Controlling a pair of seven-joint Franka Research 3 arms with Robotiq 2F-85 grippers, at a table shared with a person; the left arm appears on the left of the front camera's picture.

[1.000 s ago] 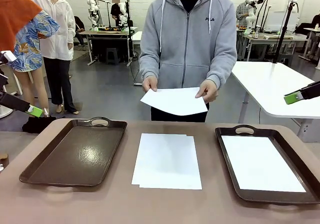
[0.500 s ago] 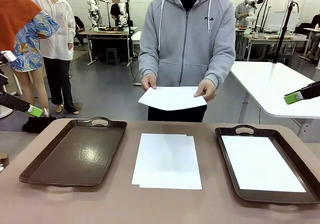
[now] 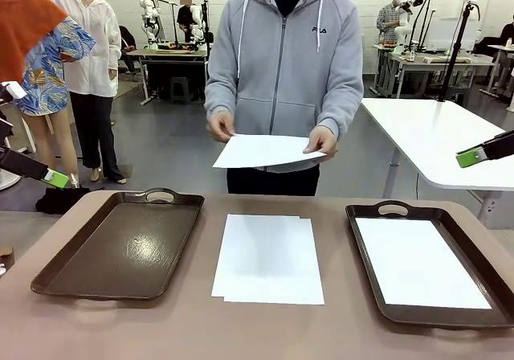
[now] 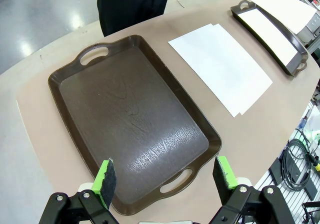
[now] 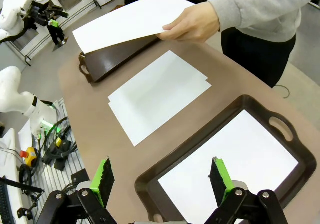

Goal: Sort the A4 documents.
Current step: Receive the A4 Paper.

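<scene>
A4 documents (image 3: 269, 258): a loose stack is lying flat at the centre of the table (image 3: 337, 328), between two dark brown handled trays.

One single sheet (image 3: 420, 263) is lying on the floor of the tray at 3 o'clock (image 3: 359, 243) from the stack, while the tray at 9 o'clock (image 3: 120, 247) is showing its bare brown floor. At 12 o'clock, beyond the far table edge, a person (image 3: 281, 63) in a grey hoodie is holding a further sheet (image 3: 265, 151) in both hands (image 3: 321, 141), raised above the table. The left gripper (image 4: 167, 176) is hanging clear above the 9 o'clock tray, with its jaws spread wide and nothing between the green pads. The right gripper (image 5: 162, 176) is hanging clear above the 3 o'clock tray, with its jaws equally wide and gripping nothing.
</scene>
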